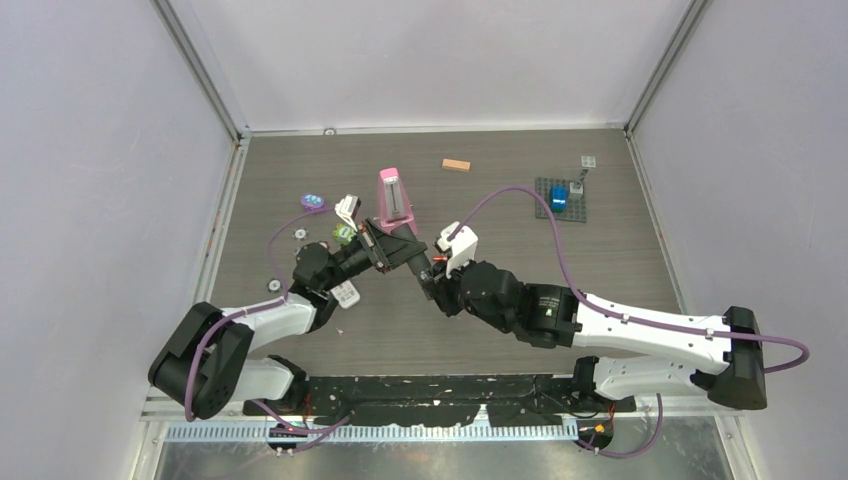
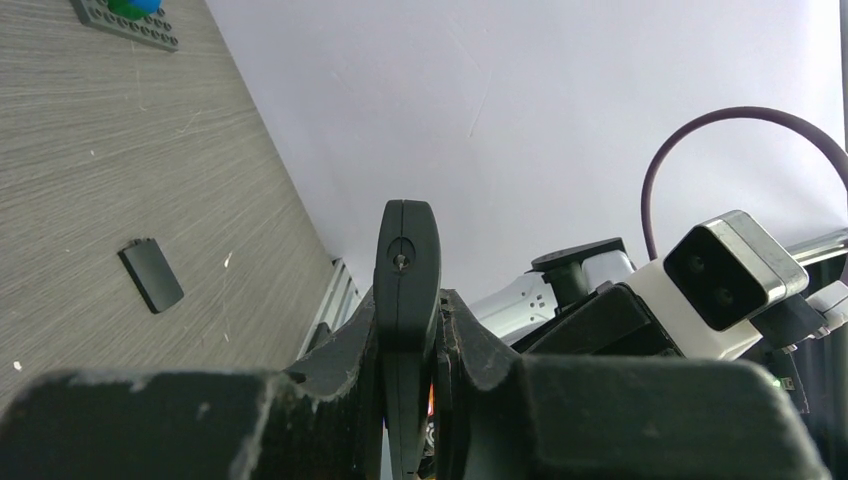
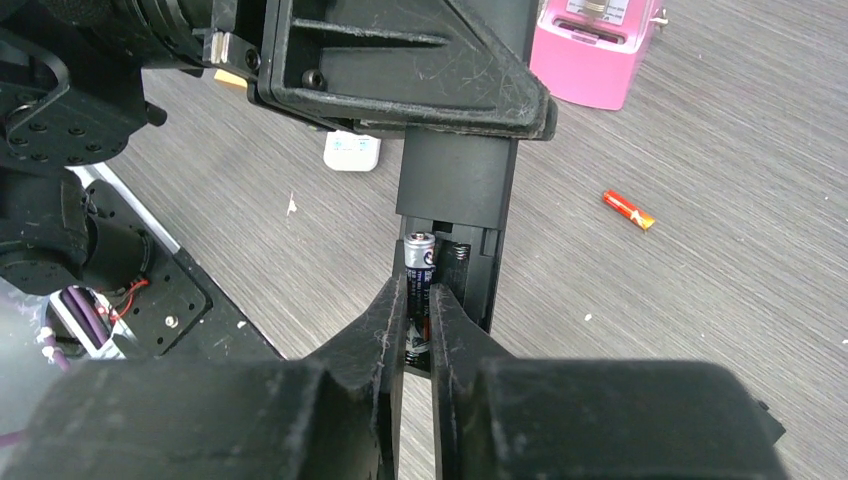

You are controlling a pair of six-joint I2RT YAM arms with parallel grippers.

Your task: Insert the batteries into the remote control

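Grey wood-grain table [image 1: 600, 260] from above: left gripper [image 1: 398, 248] and right gripper [image 1: 432, 277] meet mid-table. Left wrist: jaws clamped on a slim black remote control [image 2: 405, 250]. Right wrist: jaws pinch a dark cylindrical battery [image 3: 420, 258] at the remote's open compartment; an orange-red battery [image 3: 628, 210] lies well apart.

A robotics lab test cell is indicated: a wood-grain table [image 1: 400, 340] is enclosed by plain white panels [image 1: 430, 60] on aluminium framing [image 1: 200, 68], and a left arm [image 1: 255, 322] and right arm [image 1: 640, 325] are bolted at its edge.

My left gripper [image 2: 408, 340] grips the remote [image 3: 456, 182]. My right gripper [image 3: 418, 300] has a battery [image 3: 420, 258] at its open bay [image 3: 464, 255], with another battery [image 3: 628, 210] on the table [image 3: 700, 300] to the right.
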